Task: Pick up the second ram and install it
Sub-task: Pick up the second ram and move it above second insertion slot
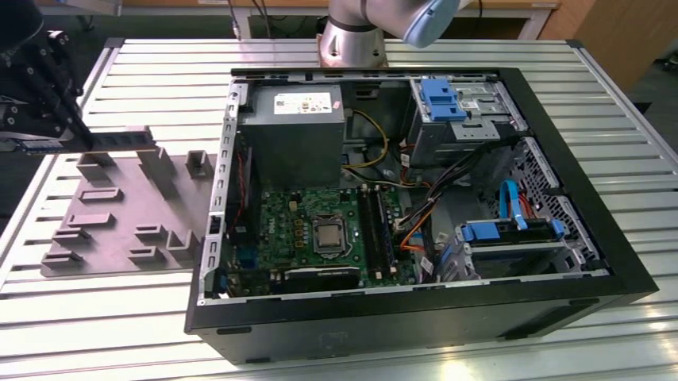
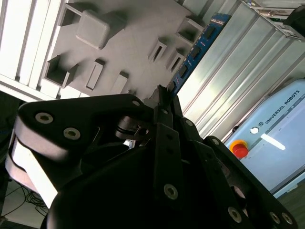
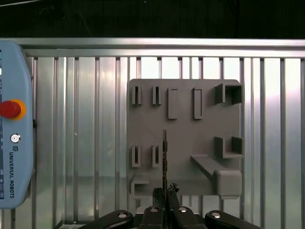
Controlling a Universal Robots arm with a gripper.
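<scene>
A slatted metal surface (image 1: pixel 127 317) carries an open black computer case (image 1: pixel 424 325) lying on its side. Inside it, on the exterior view's left, a grey power supply (image 1: pixel 294 135) sits beside a green motherboard (image 1: pixel 275 214) with a square processor socket (image 1: pixel 326 236) and long black slots (image 1: pixel 376 230). Orange and yellow cables (image 1: pixel 418 218) run towards the drive bays, where two blue plastic brackets (image 1: pixel 442 99) (image 1: pixel 509 232) stand well apart. Just beside the case, on the exterior view's left, lies a grey moulded fixture plate (image 1: pixel 117 214) with raised blocks and narrow pockets. In both wrist views a pale blue pendant (image 3: pixel 14 124) with a red button (image 3: pixel 10 109) rests on the slats near that plate.
</scene>
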